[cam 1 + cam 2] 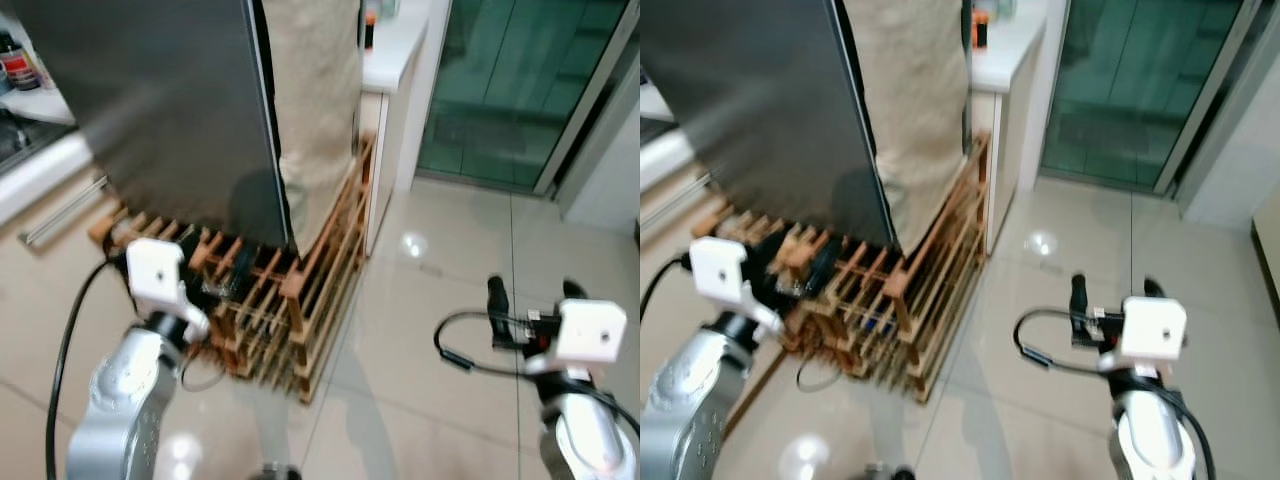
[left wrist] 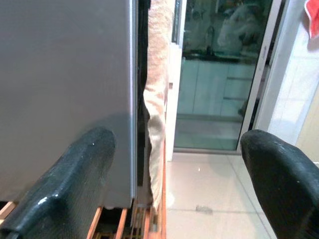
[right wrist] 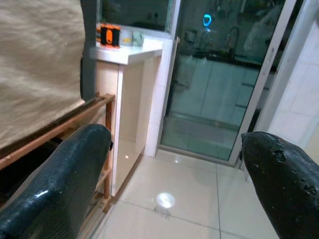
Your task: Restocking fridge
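Note:
A tall dark grey fridge point(image 1: 160, 110) stands shut at the upper left, with a beige cloth point(image 1: 315, 90) hanging down its side. It rests on a wooden slatted pallet point(image 1: 300, 300). My left gripper point(image 1: 210, 268) is low in front of the pallet, below the fridge's front, and it is open and holds nothing. In the left wrist view the fingers point(image 2: 75, 174) spread wide toward the grey fridge front point(image 2: 60, 74). My right gripper point(image 1: 535, 292) hovers over the tiled floor to the right of the pallet, open and holding nothing; its fingers point(image 3: 65, 179) also stand wide apart.
A white counter point(image 1: 395, 45) with an orange item point(image 1: 370, 30) stands behind the fridge. A green glass sliding door point(image 1: 500, 90) is at the back right. Another counter with a bottle point(image 1: 18, 62) lies far left. Glossy floor tiles point(image 1: 430, 380) spread to the right.

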Robot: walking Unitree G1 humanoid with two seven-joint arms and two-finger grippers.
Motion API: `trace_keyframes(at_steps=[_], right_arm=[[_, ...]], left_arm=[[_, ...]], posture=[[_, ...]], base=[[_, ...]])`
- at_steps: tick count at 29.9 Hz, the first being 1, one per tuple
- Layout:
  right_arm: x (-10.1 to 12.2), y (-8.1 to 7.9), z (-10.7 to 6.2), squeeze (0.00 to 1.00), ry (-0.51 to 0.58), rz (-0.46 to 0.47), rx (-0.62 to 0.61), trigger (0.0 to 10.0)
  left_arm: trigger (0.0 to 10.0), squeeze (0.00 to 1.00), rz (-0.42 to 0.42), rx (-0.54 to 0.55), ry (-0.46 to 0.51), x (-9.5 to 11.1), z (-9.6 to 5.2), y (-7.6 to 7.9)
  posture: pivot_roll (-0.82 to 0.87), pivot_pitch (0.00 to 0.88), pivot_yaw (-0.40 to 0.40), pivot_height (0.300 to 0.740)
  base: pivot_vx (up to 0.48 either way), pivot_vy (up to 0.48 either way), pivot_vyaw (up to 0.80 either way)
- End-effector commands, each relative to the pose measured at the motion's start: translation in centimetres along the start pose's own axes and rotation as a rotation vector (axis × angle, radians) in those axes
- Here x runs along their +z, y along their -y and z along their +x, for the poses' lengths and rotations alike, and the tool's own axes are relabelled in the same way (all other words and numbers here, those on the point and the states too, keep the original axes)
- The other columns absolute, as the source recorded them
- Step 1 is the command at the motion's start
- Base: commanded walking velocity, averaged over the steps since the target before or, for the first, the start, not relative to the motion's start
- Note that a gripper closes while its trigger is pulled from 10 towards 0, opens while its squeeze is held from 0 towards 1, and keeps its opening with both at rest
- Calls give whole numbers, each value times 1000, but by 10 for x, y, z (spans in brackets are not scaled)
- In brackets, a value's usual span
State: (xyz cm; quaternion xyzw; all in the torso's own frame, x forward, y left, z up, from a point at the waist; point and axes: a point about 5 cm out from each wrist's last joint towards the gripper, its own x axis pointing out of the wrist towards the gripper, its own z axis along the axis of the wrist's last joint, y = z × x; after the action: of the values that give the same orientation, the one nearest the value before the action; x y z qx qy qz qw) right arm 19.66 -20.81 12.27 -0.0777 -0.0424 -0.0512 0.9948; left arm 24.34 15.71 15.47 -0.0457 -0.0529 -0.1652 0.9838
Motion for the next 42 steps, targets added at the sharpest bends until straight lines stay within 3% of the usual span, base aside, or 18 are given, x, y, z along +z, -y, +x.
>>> trace_keyframes(at_steps=[1,3,15,21,24,30,42], right_arm=[[4,1,6,0,8,16,-8,10000],[8,-1,14,0,26,10,-16,10000],[16,-10,37,0,76,7,20,10000],[14,-12,38,0,69,9,24,10000],[16,-13,42,0,81,16,19,10000],[17,-18,49,0,88,20,22,10000],[16,-22,50,0,88,22,40,10000]], left_arm=[[10000,0,-5,21,7,5,4,-3],[10000,0,1,16,38,14,10,2],[10000,0,-43,93,22,14,21,5],[10000,0,-12,36,38,19,26,11],[10000,0,11,-48,53,24,32,21],[10000,0,13,-96,57,29,49,30],[10000,0,-14,-113,50,28,56,33]], posture=[[-183,0,43,740],[-183,0,43,740],[-188,0,41,740],[-188,0,39,740],[-192,0,43,740],[-198,0,58,740],[-205,0,60,740]], base=[[480,0,0],[480,0,0],[480,0,0],[480,0,0],[480,0,0],[0,0,-70],[0,-284,0]])
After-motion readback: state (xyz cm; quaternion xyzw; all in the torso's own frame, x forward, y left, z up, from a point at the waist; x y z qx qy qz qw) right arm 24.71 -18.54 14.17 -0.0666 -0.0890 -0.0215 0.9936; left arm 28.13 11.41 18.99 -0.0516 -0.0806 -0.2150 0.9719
